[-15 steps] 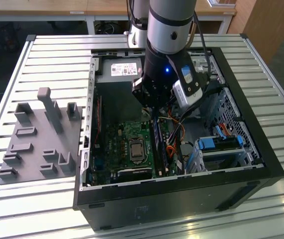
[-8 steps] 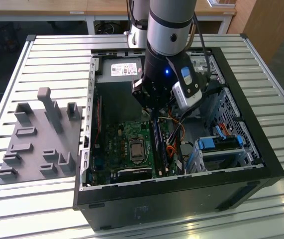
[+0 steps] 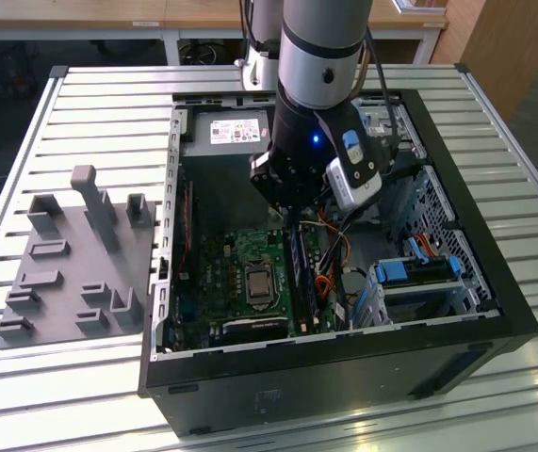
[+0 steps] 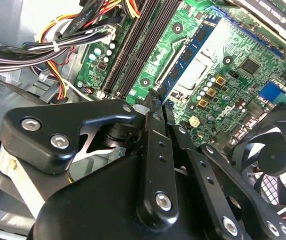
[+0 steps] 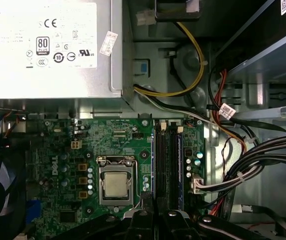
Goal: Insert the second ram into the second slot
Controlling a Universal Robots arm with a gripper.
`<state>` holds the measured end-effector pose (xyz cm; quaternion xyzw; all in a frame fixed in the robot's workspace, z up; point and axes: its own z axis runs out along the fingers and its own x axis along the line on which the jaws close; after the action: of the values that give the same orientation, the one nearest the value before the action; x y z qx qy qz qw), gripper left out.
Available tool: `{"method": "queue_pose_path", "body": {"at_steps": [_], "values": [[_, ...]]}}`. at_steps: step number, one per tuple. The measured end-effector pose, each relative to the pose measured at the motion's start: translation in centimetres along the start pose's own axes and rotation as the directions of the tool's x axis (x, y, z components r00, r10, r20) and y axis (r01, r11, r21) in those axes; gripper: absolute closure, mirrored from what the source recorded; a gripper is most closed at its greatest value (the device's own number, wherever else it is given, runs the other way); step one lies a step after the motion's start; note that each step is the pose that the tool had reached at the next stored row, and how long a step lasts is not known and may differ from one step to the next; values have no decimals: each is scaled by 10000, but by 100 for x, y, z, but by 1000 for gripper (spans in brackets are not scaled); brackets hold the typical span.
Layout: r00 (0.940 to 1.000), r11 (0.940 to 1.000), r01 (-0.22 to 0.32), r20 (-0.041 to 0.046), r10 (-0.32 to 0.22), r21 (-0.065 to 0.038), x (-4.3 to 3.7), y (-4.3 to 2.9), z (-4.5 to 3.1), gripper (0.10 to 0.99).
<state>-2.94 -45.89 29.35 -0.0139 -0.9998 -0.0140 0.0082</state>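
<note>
Slatted table (image 3: 61, 113) beneath open case (image 3: 344, 386). Lower centre of second wrist view: gripper (image 4: 152, 103) pinching second ram (image 4: 185, 57), blue edge running toward upper right, at memory slots (image 4: 135, 47) on side nearest CPU socket (image 4: 199, 75). Insertion in hand, seating unconfirmed; calls for square alignment, straight press.

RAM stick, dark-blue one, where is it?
In the second wrist view, the dark-blue RAM stick sits beyond the end effector, between the CPU socket and the black memory slots.
</note>
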Motion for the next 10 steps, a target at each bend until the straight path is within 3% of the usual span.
{"method": "queue_pose_path", "body": {"at_steps": [10], "values": [[10000, 10000, 0, -1, 0, 2, 0, -2, 31, 949]]}}
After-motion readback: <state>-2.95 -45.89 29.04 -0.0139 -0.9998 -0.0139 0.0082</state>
